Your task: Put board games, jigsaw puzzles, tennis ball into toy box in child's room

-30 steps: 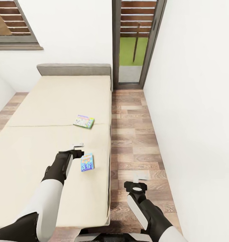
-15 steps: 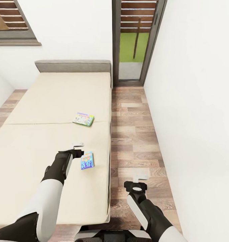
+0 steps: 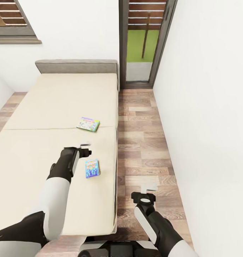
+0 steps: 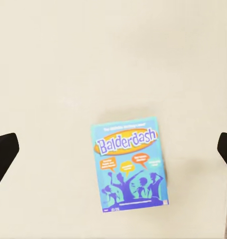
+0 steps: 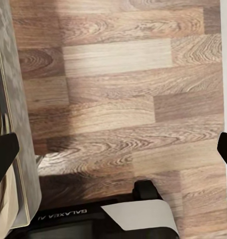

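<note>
Two board games lie on the beige bed (image 3: 46, 107). A blue "Balderdash" box (image 3: 92, 168) (image 4: 131, 165) sits near the bed's right edge, and a green multicolour box (image 3: 88, 124) lies farther up the mattress. My left gripper (image 3: 86, 149) (image 4: 113, 154) hovers open above the mattress, just beyond the blue box and to its left, its fingertips (image 4: 3, 152) spread wide and holding nothing. Over the wood floor beside the bed, my right gripper (image 3: 149, 186) (image 5: 113, 154) is open and empty. The table and the toy box are out of view.
A strip of wood-plank floor (image 3: 143, 142) runs between the bed and the white wall (image 3: 207, 125) on the right. A grey headboard (image 3: 77, 66) and a tall glass door (image 3: 143, 43) stand at the far end. My base (image 5: 93, 219) is below the right gripper.
The whole view has shifted slightly, so the camera moved. My left gripper has lifted a little farther from the blue box. The right gripper and both boxes stay put.
</note>
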Controlling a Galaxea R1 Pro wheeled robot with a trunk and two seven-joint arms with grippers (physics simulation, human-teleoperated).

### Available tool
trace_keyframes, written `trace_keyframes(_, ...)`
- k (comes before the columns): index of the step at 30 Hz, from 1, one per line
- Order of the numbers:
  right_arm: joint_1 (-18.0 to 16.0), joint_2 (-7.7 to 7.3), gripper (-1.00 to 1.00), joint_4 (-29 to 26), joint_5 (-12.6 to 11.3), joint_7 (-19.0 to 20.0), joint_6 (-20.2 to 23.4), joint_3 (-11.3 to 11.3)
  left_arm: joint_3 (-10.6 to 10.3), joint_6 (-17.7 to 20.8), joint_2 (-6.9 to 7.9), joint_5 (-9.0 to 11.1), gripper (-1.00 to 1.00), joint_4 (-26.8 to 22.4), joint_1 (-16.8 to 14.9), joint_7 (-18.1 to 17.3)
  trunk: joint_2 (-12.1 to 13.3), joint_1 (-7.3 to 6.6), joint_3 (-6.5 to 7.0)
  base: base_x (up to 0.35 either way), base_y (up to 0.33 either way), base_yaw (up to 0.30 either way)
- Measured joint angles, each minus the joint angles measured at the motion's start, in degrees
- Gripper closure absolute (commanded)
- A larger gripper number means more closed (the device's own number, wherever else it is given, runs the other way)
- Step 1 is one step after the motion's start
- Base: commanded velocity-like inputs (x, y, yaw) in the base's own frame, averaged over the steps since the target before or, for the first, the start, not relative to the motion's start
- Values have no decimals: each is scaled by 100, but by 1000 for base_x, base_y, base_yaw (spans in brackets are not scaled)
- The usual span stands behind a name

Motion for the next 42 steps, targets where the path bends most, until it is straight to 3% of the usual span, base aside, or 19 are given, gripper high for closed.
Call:
trace_keyframes(4,0,-5,-100,-2,0,-3,0,-6,6,311,-20,7,-100,-2,-320,5,0,0,-38,0,0,0)
trace_keyframes(13,0,-26,-100,-2,0,-11,3,-18,22,527,-16,-6,-100,132,-902,16,0,0,-123,0,0,0)
trace_keyframes(35,-6,-31,-100,-38,-2,-37,304,-70,28,553,12,-19,-100,235,-1007,19,0,0,-330,0,0,1)
trace_keyframes(42,-3,-46,-100,-830,-48,-37,785,-89,28,554,13,-20,-100,235,-1007,20,0,0,-396,0,0,53)
